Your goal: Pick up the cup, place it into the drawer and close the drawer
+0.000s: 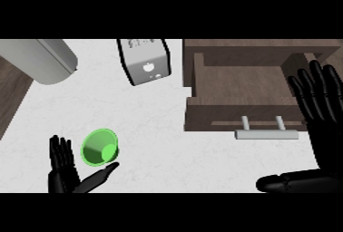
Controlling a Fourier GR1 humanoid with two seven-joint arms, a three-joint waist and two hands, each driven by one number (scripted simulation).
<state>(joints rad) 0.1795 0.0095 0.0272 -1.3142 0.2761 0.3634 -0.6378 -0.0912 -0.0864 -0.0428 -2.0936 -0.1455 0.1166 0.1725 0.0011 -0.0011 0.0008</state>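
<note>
A green cup [100, 147] stands upright on the white counter at the lower left, its mouth facing up. My left hand [67, 174] is open just below and left of it, fingers straight up beside the cup's left rim and thumb reaching under its lower edge, not curled round it. The wooden drawer [234, 86] at the right is pulled open, its inside bare, with a grey bar handle [265, 133] on its front. My right hand [320, 97] is open, fingers straight, over the drawer's right side.
A grey toaster-like appliance [145, 61] stands at the top middle. A large grey cylinder [41, 59] stands upright at the top left. Dark wood floor shows beyond the counter's left edge [13, 104].
</note>
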